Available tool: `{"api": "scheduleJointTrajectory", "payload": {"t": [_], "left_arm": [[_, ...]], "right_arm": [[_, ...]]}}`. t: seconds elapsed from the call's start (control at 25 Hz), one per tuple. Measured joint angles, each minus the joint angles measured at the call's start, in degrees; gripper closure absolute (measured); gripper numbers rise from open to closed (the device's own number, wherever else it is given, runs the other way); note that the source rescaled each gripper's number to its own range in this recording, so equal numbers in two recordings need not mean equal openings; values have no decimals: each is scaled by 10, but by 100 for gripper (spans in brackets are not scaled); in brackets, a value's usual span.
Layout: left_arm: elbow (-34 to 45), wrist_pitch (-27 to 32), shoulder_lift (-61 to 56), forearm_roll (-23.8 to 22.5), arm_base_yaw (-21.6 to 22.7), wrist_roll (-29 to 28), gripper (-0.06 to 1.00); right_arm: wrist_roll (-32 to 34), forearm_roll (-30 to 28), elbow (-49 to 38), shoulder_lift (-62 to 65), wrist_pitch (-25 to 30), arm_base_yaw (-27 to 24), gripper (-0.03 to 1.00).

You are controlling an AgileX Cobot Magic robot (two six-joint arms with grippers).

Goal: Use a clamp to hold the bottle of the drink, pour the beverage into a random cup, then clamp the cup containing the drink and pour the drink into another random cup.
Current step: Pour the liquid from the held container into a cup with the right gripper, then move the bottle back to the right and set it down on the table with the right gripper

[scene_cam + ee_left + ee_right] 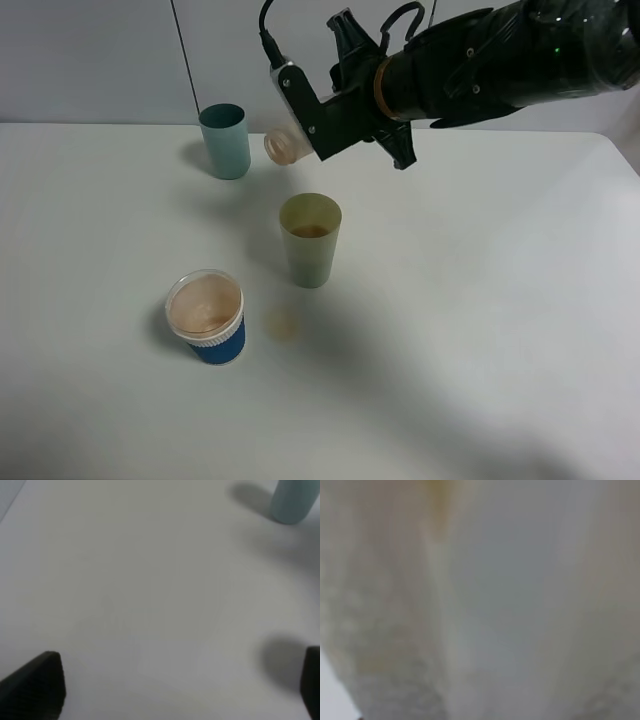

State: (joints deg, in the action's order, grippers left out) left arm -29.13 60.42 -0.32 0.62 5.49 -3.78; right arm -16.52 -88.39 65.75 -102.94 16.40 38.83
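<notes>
My right clamp (pixel 318 128) is shut on the bottle (pixel 284 147), which lies tipped on its side in the air with its open neck pointing left. Only the neck shows past the jaws. The bottle's blurred translucent wall (pixel 480 600) fills the right wrist view. Just below and in front stands the pale yellow-green cup (pixel 310 240), upright, with a little pinkish-brown beverage (pixel 311 231) in it. No stream shows between neck and cup. My left gripper (pixel 172 690) is open over bare table, its fingertips (pixel 35 685) far apart; it is outside the high view.
A teal cup (pixel 224 140) stands at the back left, also seen as the teal cup (pixel 292 500) in the left wrist view. A blue cup with a white rim (pixel 205 315) holds brownish liquid at the front left. A small spill stain (pixel 283 323) marks the white table (pixel 480 330).
</notes>
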Motion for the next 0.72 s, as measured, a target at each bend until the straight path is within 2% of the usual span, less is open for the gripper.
{"api": "scheduleJointTrajectory", "payload": {"t": [0.04, 0.2, 0.24, 0.52, 0.6, 0.72], "left_arm": [[0, 0, 0, 0, 0, 0, -1], [0, 0, 0, 0, 0, 0, -1], [0, 0, 0, 0, 0, 0, -1], [0, 0, 0, 0, 0, 0, -1], [0, 0, 0, 0, 0, 0, -1], [0, 0, 0, 0, 0, 0, -1]], "right_arm": [[0, 0, 0, 0, 0, 0, 96], [91, 54, 0, 0, 0, 0, 96], [91, 54, 0, 0, 0, 0, 96], [256, 101, 0, 0, 9, 0, 96], [318, 105, 0, 0, 12, 0, 96], [451, 109, 0, 0, 23, 0, 96]]}}
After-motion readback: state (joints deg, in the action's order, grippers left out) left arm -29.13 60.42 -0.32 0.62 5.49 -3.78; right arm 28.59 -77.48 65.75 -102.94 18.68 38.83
